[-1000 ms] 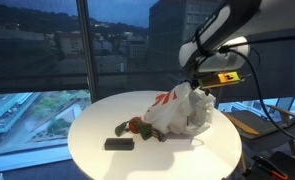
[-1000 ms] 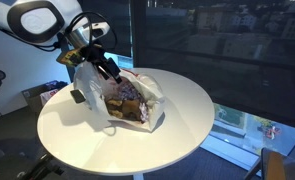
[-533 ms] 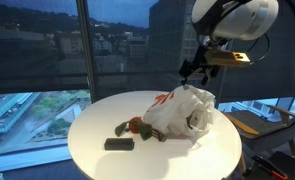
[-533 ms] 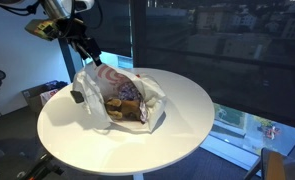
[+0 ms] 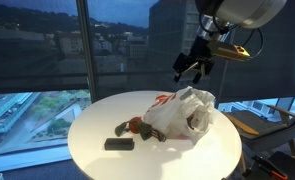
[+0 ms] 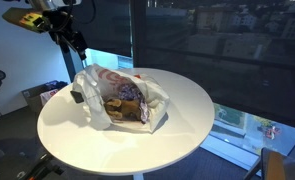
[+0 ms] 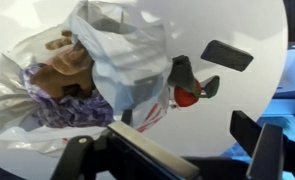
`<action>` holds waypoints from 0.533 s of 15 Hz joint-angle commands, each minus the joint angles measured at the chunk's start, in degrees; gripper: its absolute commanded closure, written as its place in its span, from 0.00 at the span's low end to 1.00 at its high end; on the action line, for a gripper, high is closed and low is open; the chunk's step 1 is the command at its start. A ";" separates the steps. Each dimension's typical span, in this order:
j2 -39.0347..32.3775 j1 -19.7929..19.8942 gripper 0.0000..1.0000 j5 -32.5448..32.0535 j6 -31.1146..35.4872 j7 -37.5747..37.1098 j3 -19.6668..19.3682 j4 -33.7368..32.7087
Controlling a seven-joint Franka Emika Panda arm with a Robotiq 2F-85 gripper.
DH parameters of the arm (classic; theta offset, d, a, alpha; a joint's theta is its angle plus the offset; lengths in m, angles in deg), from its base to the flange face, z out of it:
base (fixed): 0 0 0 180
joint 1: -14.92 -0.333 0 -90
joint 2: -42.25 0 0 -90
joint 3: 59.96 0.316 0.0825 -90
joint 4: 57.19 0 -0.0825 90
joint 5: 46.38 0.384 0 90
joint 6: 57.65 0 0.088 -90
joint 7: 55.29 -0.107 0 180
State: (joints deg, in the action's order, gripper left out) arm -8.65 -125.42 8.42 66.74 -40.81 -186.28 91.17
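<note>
A crumpled white plastic bag [image 5: 183,111] [image 6: 117,97] [image 7: 107,60] with red print lies on the round white table [image 5: 97,120] [image 6: 177,120]. Its mouth shows brown and purple items inside. A red and green toy [image 5: 139,127] [image 7: 185,88] lies at the bag's edge, and a flat black block [image 5: 118,144] [image 7: 227,55] rests beyond it. My gripper [image 5: 192,70] [image 6: 73,45] [image 7: 172,150] hangs open above the bag, well clear of it, with nothing between its fingers.
Large windows with a night city view stand behind the table in both exterior views. A chair with wooden armrests is near the table. A dark object [image 6: 77,97] lies on the table by the bag.
The gripper has risen from the bag's top to well above it, open all the while. The bag and the other items have stayed in place.
</note>
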 commanded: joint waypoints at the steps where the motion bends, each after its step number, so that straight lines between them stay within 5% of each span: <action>1: 1.04 -0.42 0.00 9.13 -0.04 8.26 0.05 -1.52; 8: 8.24 4.31 0.00 21.37 2.95 17.37 14.18 -1.93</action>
State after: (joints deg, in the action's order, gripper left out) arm -4.66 -124.39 25.80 67.57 -26.92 -177.93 90.65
